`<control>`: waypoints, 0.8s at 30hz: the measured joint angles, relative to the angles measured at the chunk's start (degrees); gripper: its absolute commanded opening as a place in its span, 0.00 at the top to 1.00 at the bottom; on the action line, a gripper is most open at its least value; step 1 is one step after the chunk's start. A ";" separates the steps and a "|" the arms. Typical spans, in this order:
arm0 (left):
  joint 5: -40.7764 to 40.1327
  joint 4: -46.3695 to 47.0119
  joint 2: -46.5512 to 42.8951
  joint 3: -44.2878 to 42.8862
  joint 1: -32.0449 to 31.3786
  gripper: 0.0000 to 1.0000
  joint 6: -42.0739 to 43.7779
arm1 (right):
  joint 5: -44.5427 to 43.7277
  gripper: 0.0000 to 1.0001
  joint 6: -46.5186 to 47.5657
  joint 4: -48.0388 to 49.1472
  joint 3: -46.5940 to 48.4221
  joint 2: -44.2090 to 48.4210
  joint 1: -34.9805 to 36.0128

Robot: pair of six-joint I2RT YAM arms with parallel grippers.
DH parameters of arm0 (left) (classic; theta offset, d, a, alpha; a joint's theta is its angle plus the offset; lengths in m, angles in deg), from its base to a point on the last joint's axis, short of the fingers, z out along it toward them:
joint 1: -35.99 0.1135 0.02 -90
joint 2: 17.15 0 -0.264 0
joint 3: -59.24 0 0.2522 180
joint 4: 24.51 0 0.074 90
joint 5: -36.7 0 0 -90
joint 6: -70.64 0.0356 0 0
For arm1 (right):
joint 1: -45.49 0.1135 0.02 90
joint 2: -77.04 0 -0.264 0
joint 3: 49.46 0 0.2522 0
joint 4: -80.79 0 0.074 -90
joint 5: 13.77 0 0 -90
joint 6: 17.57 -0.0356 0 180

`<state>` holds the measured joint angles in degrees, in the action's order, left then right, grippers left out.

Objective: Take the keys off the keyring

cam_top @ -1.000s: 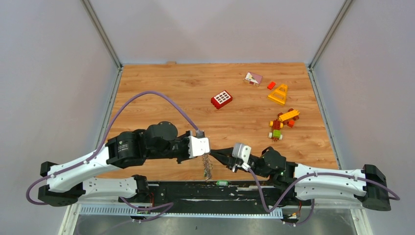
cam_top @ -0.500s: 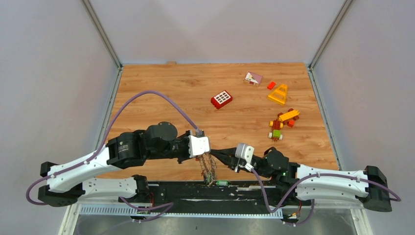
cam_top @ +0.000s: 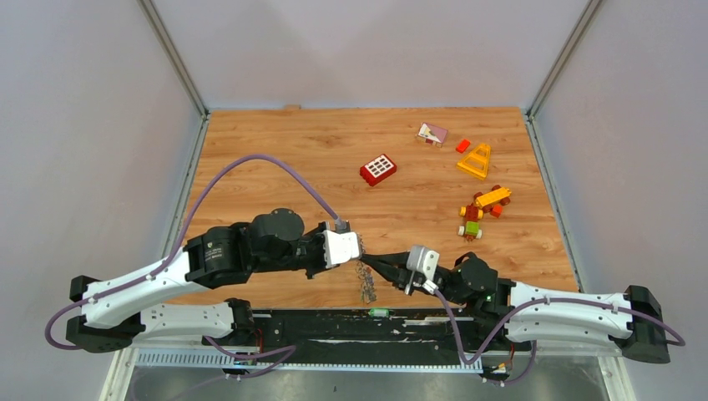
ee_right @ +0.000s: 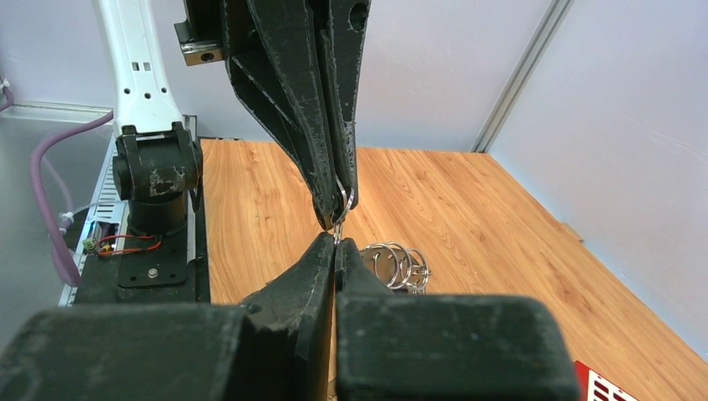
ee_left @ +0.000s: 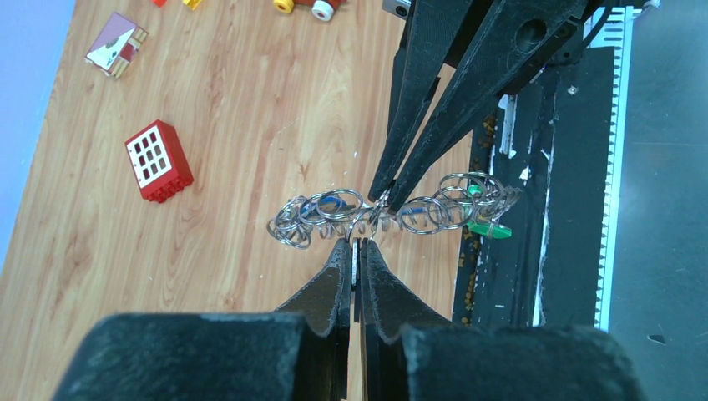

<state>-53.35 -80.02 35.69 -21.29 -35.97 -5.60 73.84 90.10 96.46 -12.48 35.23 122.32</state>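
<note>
Over the table (cam_top: pixel 275 159) edge, left gripper (cam_top: pixel 360 258) and right gripper (cam_top: pixel 368 261) pinch closed on the keyring (cam_top: pixel 366 286), stretched far-to-near.

Everything is bright and evenly lit from overhead. The table (cam_top: pixel 275 159) carries a mild sheen at frame centre, with no hard glare. Shadows beneath my arms are faint. In the wrist views my left gripper (ee_left: pixel 356 245) and right gripper (ee_right: pixel 336 240) blur toward the bottom edge, while the keyring (ee_left: pixel 434 213) is sharp.
</note>
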 measured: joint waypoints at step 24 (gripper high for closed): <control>-0.72 0.94 2.14 0.37 0.07 1.00 -0.22 | -1.62 1.00 1.44 -0.04 -1.18 1.86 0.00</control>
<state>-54.07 -79.08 37.83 -20.92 -35.91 -5.82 72.22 91.54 96.42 -13.66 37.09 122.32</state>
